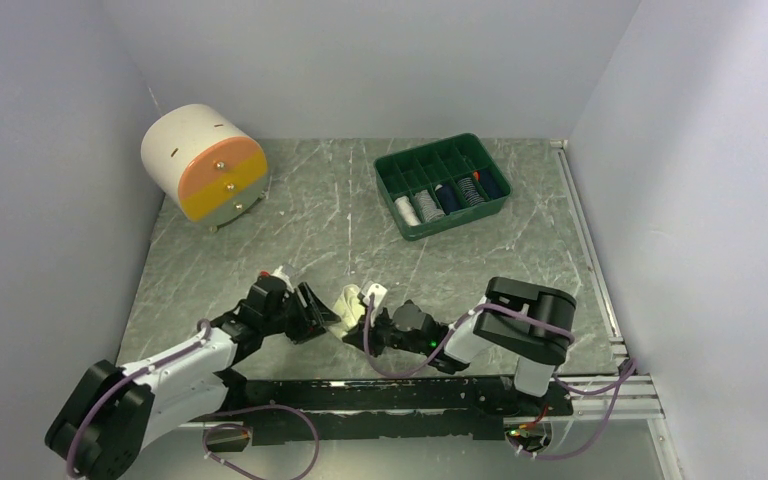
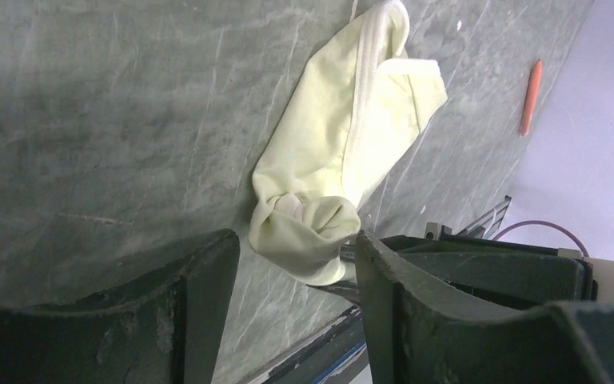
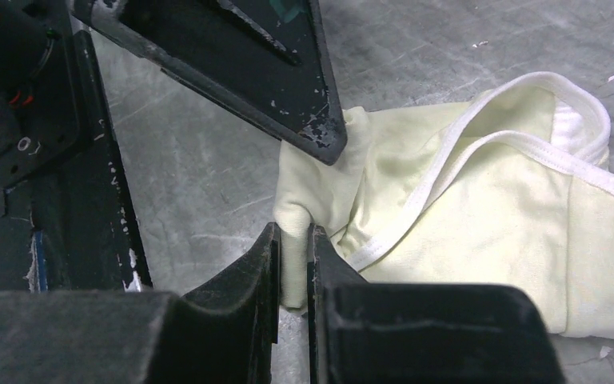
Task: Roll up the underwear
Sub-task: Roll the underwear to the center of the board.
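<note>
right gripper [image 3: 294, 232] is almost closed, pinching a fold of the cream underwear [image 3: 488, 216]. left gripper [image 2: 293, 244] gapes wide, the garment's bunched end between its tips, gripping nothing. the cloth lies on the grey table [image 1: 340, 200] near its front edge, well apart from the round drawer box [image 1: 203, 163] and green tray [image 1: 457, 224].

No legible txt, labels or nos.

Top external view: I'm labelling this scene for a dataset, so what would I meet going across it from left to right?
round white drawer unit → left hand → cream underwear → green tray
</note>
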